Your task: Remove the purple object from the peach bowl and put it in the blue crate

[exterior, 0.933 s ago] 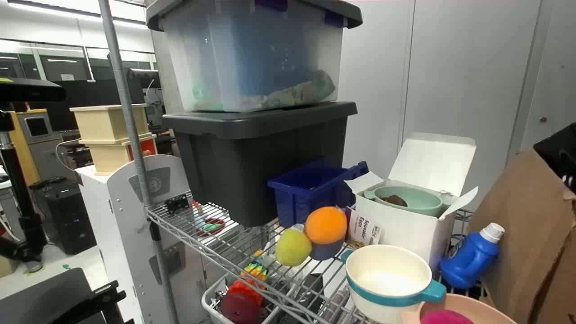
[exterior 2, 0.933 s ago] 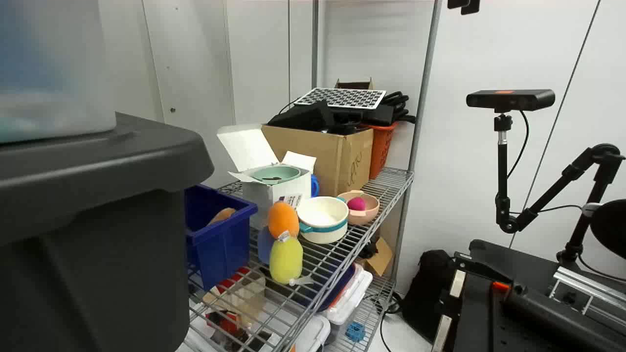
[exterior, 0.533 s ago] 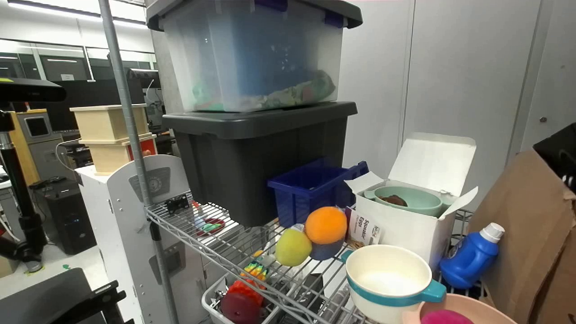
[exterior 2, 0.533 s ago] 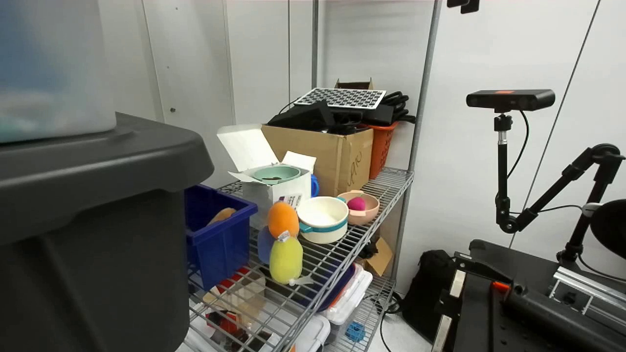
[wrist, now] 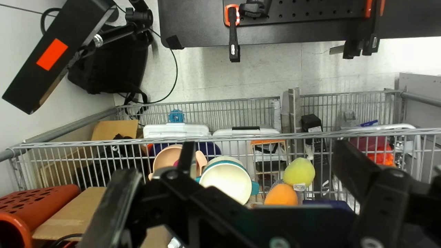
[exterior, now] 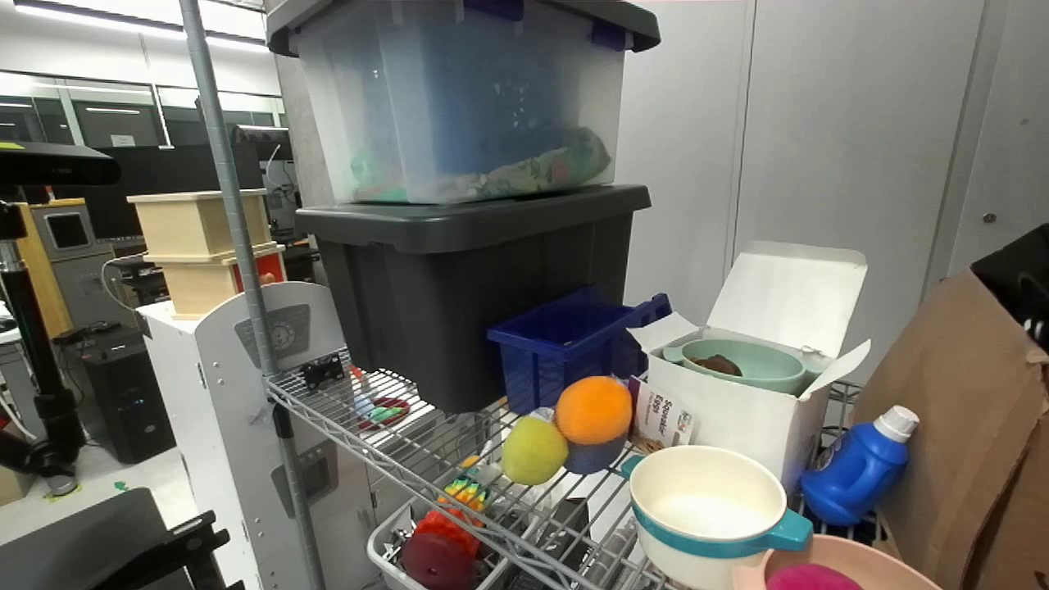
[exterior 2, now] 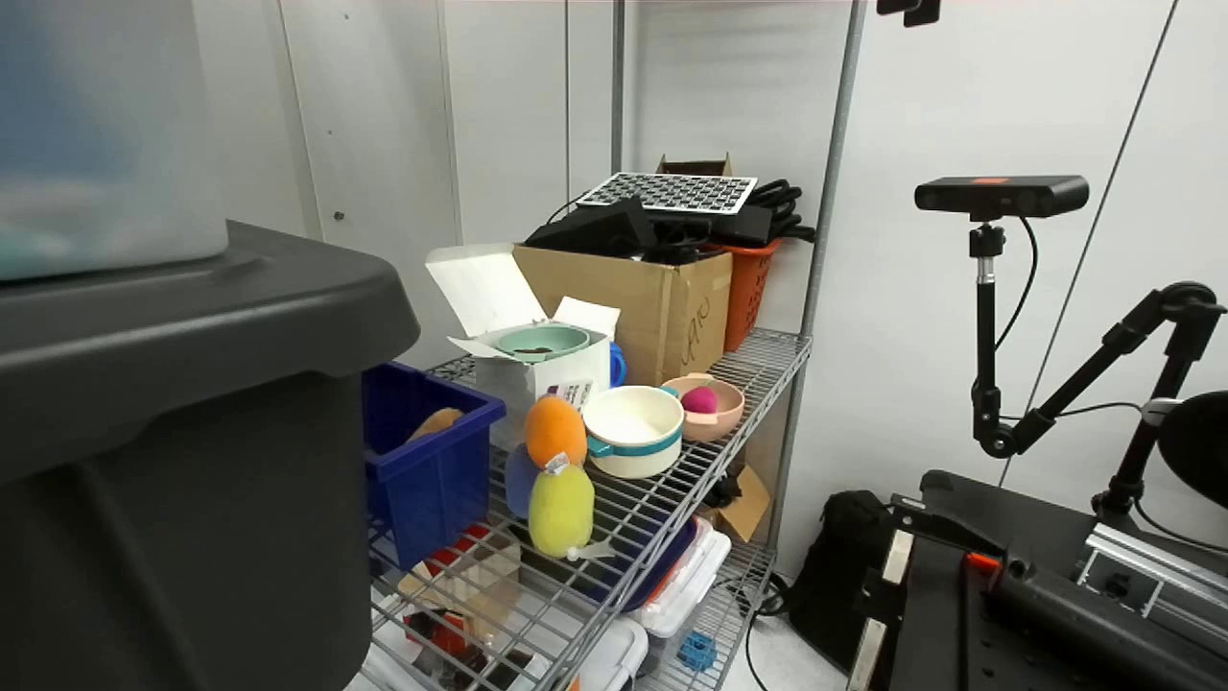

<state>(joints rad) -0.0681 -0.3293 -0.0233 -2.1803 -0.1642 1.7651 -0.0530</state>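
In both exterior views the purple object [exterior 2: 699,399] lies inside the peach bowl [exterior 2: 723,420], which stands just beside the cream-white bowl [exterior 2: 633,416]. The blue crate [exterior 2: 434,507] is on the opposite side of the cream-white bowl, well apart from it, with the rounded orange item [exterior 2: 555,430] between the two. In the wrist view the cream-white bowl shows, farther off, between the widely parted fingers of the end effector [wrist: 263,153].
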